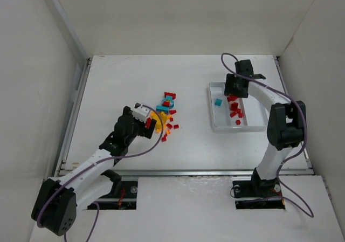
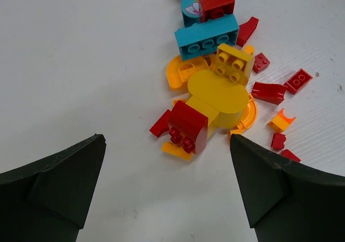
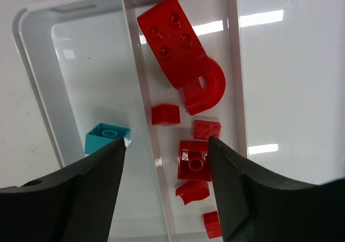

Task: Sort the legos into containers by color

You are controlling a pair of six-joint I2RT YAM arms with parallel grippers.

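The loose legos [image 1: 167, 114] lie heaped at mid-table: red, orange, yellow and teal pieces. My left gripper [image 1: 146, 119] hangs open just near-left of the heap. In the left wrist view its jaws [image 2: 166, 145] stand wide and hold nothing, with a red piece [image 2: 188, 124], a yellow oval plate [image 2: 218, 91] and a teal brick [image 2: 207, 37] ahead. The white tray of containers [image 1: 214, 125] sits at the right. My right gripper [image 1: 235, 90] is open above its far end and holds nothing [image 3: 166, 142]. Below it, several red legos [image 3: 172, 40] lie in the middle compartment and one teal brick [image 3: 106, 137] in the left one.
White enclosure walls [image 1: 64, 48] rise on the left, back and right. A metal rail [image 1: 183, 172] runs along the near table edge by the arm bases. A purple cable [image 1: 145, 147] loops beside the left arm. Small red bits [image 2: 297, 81] lie scattered right of the heap.
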